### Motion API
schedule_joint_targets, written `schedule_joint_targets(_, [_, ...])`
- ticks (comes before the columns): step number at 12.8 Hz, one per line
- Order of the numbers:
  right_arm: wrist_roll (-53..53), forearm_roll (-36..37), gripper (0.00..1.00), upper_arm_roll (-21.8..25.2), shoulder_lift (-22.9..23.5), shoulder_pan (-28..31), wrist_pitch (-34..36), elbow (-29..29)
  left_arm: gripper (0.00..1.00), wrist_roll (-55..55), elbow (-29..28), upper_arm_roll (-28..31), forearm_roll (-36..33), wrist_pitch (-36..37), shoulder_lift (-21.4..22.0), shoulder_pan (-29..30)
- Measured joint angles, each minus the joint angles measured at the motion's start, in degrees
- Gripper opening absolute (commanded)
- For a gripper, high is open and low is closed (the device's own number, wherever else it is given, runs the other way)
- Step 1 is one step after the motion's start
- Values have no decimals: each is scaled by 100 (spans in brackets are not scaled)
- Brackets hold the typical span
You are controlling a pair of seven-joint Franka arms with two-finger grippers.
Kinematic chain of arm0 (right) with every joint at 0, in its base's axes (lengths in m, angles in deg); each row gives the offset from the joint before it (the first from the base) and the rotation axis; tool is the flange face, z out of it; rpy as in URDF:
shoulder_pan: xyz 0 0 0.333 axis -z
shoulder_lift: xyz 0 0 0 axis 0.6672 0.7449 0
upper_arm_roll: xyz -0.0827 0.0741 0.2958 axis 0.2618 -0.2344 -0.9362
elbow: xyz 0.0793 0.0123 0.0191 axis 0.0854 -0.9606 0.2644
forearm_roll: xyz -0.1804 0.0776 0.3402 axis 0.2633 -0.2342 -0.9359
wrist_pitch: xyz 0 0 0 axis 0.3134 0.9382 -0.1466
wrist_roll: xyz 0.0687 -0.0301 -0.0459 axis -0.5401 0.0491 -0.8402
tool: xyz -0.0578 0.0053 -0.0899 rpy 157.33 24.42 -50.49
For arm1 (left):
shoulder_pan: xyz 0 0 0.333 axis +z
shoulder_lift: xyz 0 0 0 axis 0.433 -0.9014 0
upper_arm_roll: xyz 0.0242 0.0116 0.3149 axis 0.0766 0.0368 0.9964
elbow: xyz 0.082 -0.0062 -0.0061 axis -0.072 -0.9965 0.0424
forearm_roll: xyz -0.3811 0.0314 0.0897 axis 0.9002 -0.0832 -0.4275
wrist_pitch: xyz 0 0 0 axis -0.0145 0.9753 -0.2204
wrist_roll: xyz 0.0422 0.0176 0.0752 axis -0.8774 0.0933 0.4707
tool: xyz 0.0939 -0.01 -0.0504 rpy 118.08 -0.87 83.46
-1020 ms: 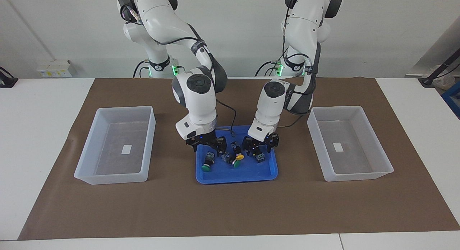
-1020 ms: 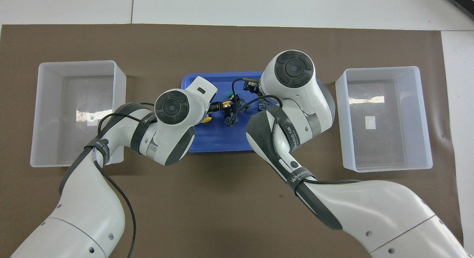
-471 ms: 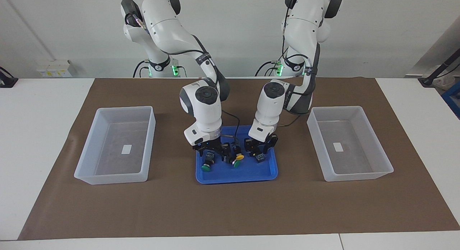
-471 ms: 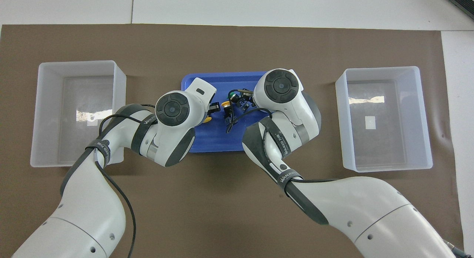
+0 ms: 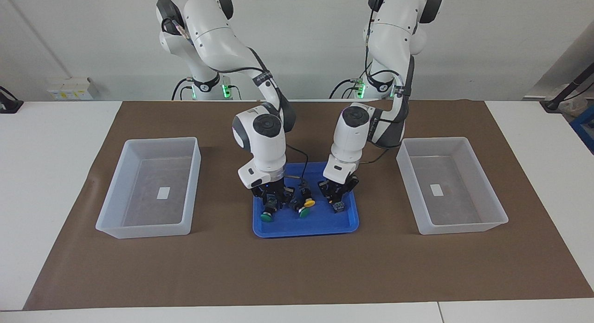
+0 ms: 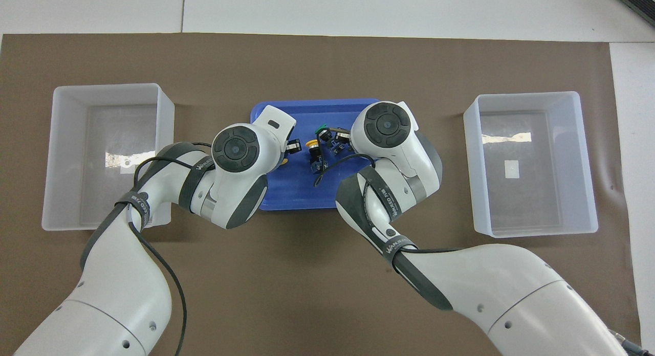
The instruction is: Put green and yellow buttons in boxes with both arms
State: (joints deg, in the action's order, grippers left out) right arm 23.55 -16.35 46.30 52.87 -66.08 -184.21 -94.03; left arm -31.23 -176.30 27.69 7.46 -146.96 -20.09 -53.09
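A: Where were the buttons?
B: Mid-frame, in the blue tray [image 5: 278, 230]. The left gripper [image 5: 337, 200] had its fingers clenched on one button [image 5: 338, 206].
A: The right gripper [image 5: 271, 201]?
B: Down at the green button [image 5: 266, 215]; grip unclear.

In the overhead view the left arm's wrist [image 6: 240, 156] covers its own gripper and most of one yellow-capped button [image 6: 283, 163]. The right arm's wrist [image 6: 386, 126] hides its gripper likewise. Both arms' bases are cut off by the bottom edge. In the facing view the button [image 5: 338, 205] under the left gripper [image 5: 336, 198] shows no cap colour.
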Motion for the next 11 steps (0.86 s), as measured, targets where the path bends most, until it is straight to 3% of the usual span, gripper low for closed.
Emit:
schedule_joint_targets(3, [211, 6, 0, 7, -85, -9, -44, 30, 0, 0, 323, 22, 0, 582, 1, 3])
schedule_joint_targets(6, [224, 6, 0, 45, -561, 173, 75, 32, 0, 1, 972, 52, 0, 1590, 27, 12])
schedule_joint_targets(11, [-816, 6, 0, 67, -1842, 1023, 321, -1080, 0, -435, 1366, 107, -42, 2895, 693, 572])
